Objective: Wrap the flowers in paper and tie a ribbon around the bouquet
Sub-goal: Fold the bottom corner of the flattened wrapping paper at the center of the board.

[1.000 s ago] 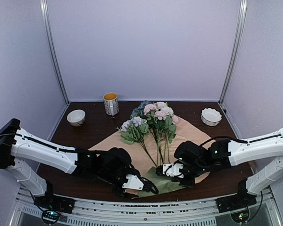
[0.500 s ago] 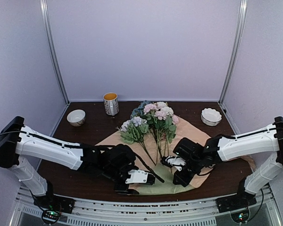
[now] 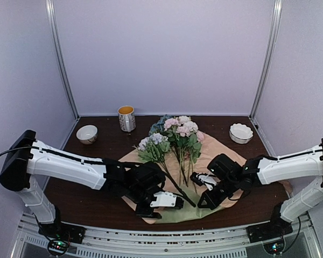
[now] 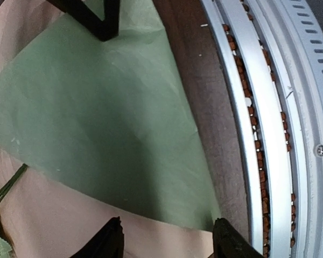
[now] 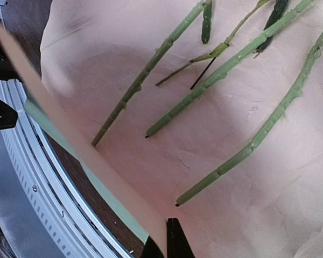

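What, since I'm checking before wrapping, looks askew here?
The paper has its near corner folded over, green face up on the tan. The flowers lie splayed, stems apart rather than bunched. Nothing spilled or torn.

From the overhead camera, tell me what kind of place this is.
Most likely a robot test cell in a lab: plain pale walls on aluminium posts box in a dark table, left arm and right arm are mounted at its near edge, and staged props sit on it, flowers on paper.
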Robot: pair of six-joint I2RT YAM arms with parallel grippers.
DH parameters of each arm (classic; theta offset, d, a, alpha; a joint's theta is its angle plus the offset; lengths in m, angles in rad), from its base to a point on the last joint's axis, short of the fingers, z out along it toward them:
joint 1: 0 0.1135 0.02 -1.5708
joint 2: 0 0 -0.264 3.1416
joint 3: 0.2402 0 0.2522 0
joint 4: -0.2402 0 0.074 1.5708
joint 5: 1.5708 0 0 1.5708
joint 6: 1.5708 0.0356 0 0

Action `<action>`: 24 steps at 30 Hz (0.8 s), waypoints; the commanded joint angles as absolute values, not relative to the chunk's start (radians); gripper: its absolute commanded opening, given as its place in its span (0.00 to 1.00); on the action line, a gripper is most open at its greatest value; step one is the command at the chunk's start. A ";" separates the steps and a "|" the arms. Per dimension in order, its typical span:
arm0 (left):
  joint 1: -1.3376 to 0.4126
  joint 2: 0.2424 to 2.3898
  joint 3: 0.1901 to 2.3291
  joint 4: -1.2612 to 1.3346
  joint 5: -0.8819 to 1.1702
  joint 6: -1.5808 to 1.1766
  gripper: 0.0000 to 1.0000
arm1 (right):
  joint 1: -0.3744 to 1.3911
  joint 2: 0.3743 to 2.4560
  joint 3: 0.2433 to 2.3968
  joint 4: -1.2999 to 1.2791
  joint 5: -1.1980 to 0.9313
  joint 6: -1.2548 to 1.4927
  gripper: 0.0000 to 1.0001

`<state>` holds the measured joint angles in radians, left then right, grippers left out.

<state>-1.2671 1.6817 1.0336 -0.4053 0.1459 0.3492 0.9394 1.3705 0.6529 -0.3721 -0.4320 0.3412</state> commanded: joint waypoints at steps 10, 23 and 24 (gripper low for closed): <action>-1.342 1.742 1.226 -0.530 0.037 0.416 0.45 | 0.910 1.407 0.626 -0.321 -0.393 0.375 0.00; -1.314 1.927 1.266 -0.564 -0.030 0.568 0.40 | 0.909 1.351 0.605 -0.406 -0.339 0.428 0.11; -1.315 1.932 1.264 -0.567 -0.027 0.571 0.40 | 0.909 1.326 0.607 -0.422 -0.324 0.431 0.14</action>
